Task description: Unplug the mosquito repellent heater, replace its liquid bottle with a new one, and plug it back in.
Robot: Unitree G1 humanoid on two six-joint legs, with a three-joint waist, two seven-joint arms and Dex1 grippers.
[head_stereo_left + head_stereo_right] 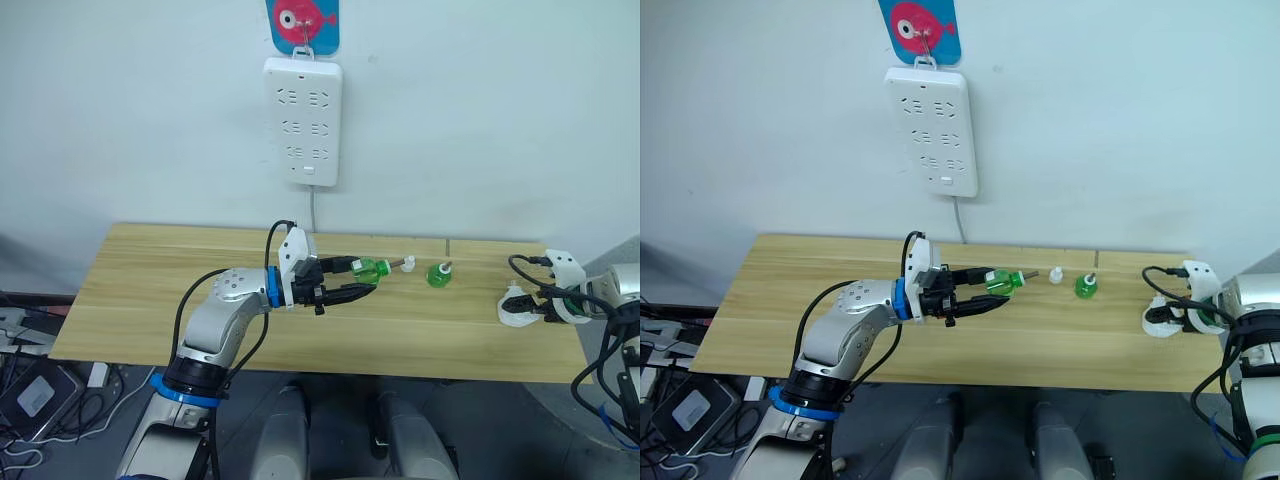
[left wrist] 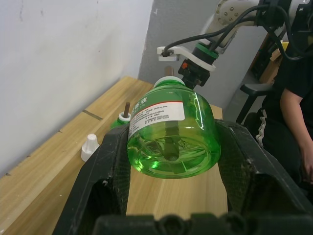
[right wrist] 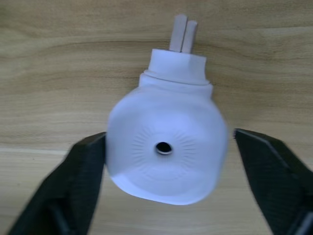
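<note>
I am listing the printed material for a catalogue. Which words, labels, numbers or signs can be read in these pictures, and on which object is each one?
Green bottle in the left gripper: white label with a red stripe and small print, too blurred to read.
Sign above the power strip: a pink fish picture, no words.
Mosquito repellent heater: no text.

In the left wrist view the green bottle (image 2: 170, 137) hides the gap between the left pincer (image 2: 171, 166) and covers most of the second bottle (image 2: 122, 120) behind it, and its label print is too small to read. The seated person (image 2: 288, 112) is cut off by the picture's edge. In the right wrist view the right pincer (image 3: 166, 191) runs off the bottom corners, and whether it touches the heater (image 3: 166, 147) cannot be told.
</note>
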